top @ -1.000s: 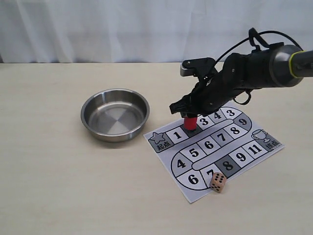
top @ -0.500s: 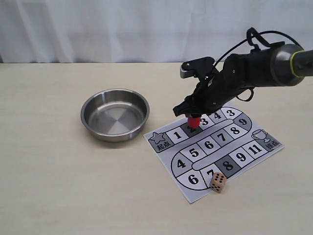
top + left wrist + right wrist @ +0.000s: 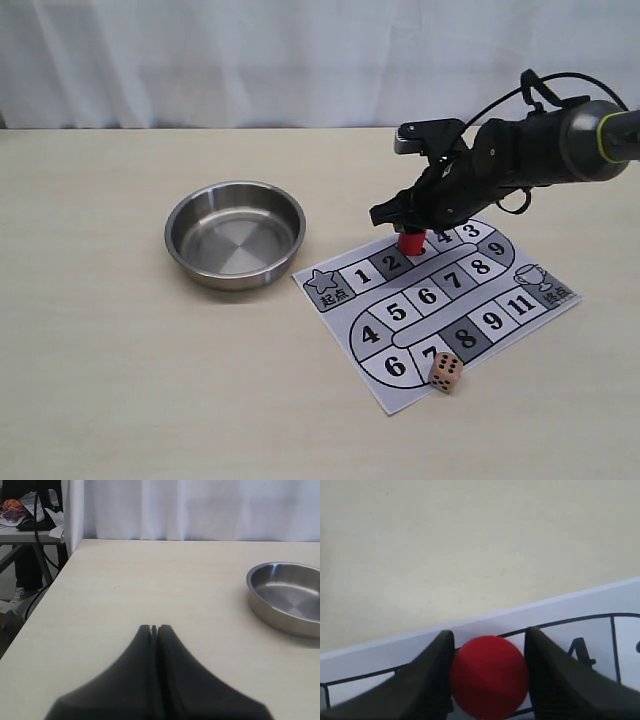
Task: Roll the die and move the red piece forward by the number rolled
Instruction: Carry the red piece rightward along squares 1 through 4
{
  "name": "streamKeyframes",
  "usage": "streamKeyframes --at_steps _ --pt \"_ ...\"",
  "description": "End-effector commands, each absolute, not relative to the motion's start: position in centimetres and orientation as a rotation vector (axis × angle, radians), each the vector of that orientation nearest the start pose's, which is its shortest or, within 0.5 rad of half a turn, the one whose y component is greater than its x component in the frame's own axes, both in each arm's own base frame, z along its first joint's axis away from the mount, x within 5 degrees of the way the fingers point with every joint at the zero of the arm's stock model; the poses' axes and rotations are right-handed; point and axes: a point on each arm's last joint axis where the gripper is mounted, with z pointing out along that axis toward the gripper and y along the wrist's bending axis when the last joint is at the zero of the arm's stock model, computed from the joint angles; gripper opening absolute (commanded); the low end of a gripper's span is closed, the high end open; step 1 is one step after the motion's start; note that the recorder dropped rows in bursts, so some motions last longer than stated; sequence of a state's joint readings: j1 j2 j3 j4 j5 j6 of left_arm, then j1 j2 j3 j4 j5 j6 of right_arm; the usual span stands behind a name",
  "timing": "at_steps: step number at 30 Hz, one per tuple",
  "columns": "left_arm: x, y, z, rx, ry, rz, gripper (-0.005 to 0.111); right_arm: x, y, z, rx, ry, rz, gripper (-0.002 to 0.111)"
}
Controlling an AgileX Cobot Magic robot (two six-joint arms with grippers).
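Right of centre in the exterior view, the red piece (image 3: 409, 242) is clamped between the fingers of the right gripper (image 3: 408, 232), by square 3 of the board (image 3: 392, 398). The die (image 3: 446, 372) is seen at the board's lower edge. The left gripper (image 3: 154, 628) is pressed together on nothing

My pale wooden table (image 3: 100, 380) carries a steel bowl (image 3: 235, 233) left of the printed board (image 3: 428, 296). The die (image 3: 446, 372) rests at the board's near edge.
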State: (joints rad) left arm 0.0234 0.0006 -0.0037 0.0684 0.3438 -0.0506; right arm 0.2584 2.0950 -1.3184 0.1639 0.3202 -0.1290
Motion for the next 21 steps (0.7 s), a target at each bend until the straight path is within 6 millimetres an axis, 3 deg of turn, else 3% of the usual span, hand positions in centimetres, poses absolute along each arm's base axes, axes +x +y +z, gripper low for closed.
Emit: streamKeyframes --at_steps 1,9,12,21 --pt "5.4 0.3 18.3 -0.03 1.813 0.042 0.0 41.4 11.3 12.6 -0.315 2.579 0.172 0.004" --pt "5.4 0.3 18.3 -0.03 1.813 0.042 0.0 41.8 11.0 16.0 -0.39 2.435 0.108 0.004" --pt "5.4 0.3 18.3 -0.03 1.813 0.042 0.0 42.0 10.4 16.2 -0.441 2.413 0.058 0.004" --pt "5.4 0.3 18.3 -0.031 1.813 0.041 0.0 42.6 7.7 15.6 -0.301 2.446 0.063 0.004"
